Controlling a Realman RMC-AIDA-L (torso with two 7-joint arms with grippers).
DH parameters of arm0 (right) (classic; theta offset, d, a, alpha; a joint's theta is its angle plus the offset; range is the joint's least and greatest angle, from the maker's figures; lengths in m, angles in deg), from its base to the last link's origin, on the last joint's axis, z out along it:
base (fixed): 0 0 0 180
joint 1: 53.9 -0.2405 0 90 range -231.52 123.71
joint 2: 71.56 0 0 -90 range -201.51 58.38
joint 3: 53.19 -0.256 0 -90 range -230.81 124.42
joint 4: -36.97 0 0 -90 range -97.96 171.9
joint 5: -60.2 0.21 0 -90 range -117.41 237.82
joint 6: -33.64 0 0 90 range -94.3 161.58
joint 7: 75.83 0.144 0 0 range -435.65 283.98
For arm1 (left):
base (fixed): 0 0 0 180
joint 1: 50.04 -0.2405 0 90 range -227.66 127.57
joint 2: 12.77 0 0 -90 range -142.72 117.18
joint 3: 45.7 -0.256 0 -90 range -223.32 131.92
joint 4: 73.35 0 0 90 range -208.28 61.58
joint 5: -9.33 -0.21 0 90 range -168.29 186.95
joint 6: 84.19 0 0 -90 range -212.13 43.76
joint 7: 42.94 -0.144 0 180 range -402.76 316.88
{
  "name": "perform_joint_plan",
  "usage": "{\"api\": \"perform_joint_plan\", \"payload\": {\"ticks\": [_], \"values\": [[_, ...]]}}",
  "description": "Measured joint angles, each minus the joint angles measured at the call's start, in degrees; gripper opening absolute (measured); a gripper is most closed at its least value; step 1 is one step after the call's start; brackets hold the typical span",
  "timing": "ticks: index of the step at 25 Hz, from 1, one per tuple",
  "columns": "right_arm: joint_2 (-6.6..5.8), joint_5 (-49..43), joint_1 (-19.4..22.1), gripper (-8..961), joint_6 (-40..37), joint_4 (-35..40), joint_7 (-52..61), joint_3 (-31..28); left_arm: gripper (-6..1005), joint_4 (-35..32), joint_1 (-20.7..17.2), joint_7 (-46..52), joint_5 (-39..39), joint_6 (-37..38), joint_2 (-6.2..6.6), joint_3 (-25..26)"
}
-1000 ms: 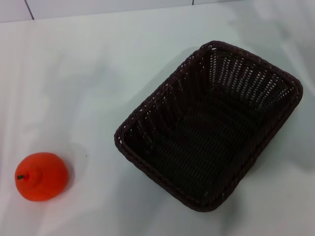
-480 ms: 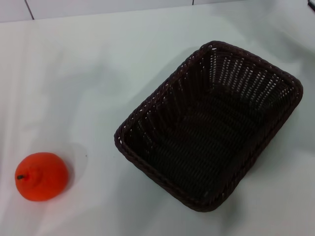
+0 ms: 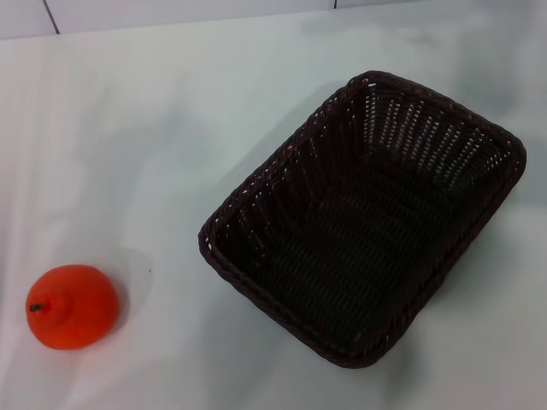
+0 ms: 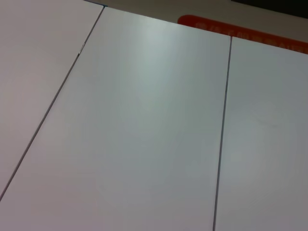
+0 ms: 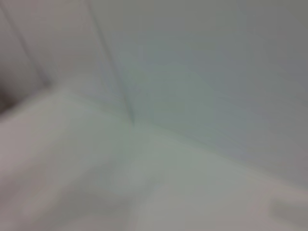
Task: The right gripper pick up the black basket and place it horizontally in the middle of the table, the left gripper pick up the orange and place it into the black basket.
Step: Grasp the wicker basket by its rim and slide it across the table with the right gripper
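On the right half of the table (image 3: 128, 128), the black basket (image 3: 363, 218) is seen standing upright on its base, open side up. It is set at a slant, one short end turned toward the far right and the other toward the near left, so that its long sides run diagonally across the glossy white surface. Nothing is held inside it; only the woven floor and the slatted walls under the braided rim are shown. Its far right corner lies close to the right edge of the head view.

At the near left of the table, the orange (image 3: 72, 306) is found resting on the surface, its short dark stem turned toward the left. It is kept well apart from the basket, with bare tabletop between the two.

Neither the left gripper nor the right gripper is shown in the head view, and neither is caught by its own wrist camera, so the state of the jaws of either one cannot be told, but nothing is held.

In the left wrist view, only pale flat panels divided by thin dark seams are shown, with an orange-red strip (image 4: 240, 32) along the far edge. In the right wrist view, only blurred pale surfaces are made out.
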Motion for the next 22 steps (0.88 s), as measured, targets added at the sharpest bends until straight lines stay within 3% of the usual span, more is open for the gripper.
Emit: {"api": "perform_joint_plan", "payload": {"ticks": [4,9,14,22], "values": [[0.61,-12.16,-3.34,835,7.16,3.64,3.55,0.16,900,0.0,0.13,0.02,0.0,0.17,0.0,0.0],[1.21,-21.49,-5.04,922,9.59,3.91,3.65,1.76,900,0.03,0.23,0.03,0.0,0.42,0.0,0.02],[2.0,-24.58,-4.98,944,8.49,2.13,3.4,5.22,899,0.04,0.86,0.12,-0.09,0.49,0.0,-0.05],[2.81,-27.08,-5.92,945,2.48,-8.61,1.95,8.49,900,0.04,1.81,0.12,-0.41,0.62,-0.07,-0.07]]}}
